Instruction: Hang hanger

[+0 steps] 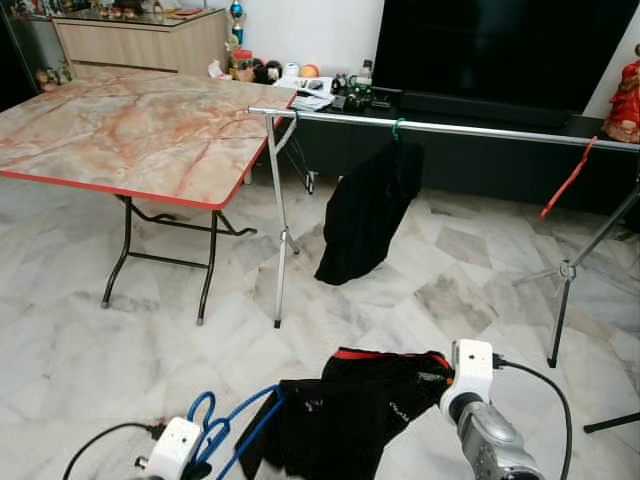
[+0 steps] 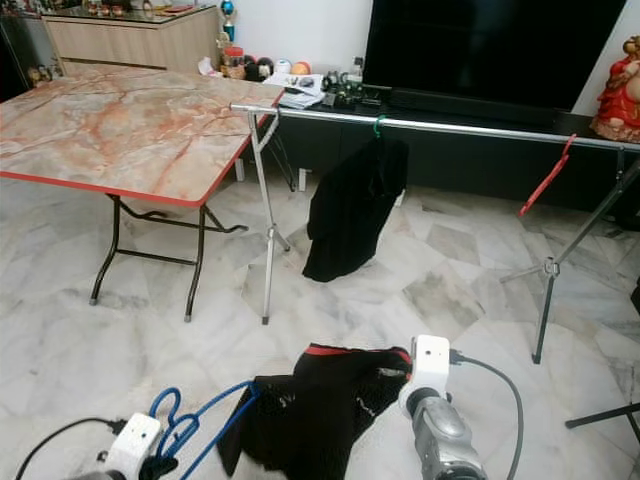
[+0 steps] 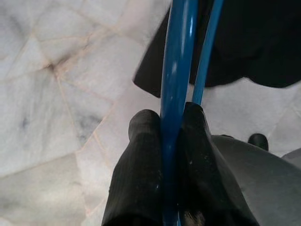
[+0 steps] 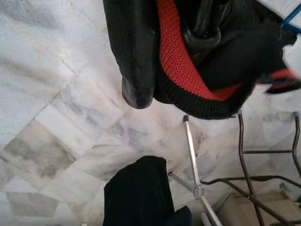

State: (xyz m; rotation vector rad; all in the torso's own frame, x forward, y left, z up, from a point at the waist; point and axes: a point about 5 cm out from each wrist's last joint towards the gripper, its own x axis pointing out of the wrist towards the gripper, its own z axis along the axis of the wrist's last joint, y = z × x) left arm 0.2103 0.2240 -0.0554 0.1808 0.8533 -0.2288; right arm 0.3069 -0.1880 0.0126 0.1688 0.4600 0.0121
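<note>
The blue hanger is glossy, thin-barred plastic, carrying a black garment with a red-trimmed collar, held low, well short of the silver rail. The left gripper is clenched on the hanger's bar; the right gripper pinches the collar. Bare marble floor lies between them and the rail, where a black shirt already hangs.
</note>
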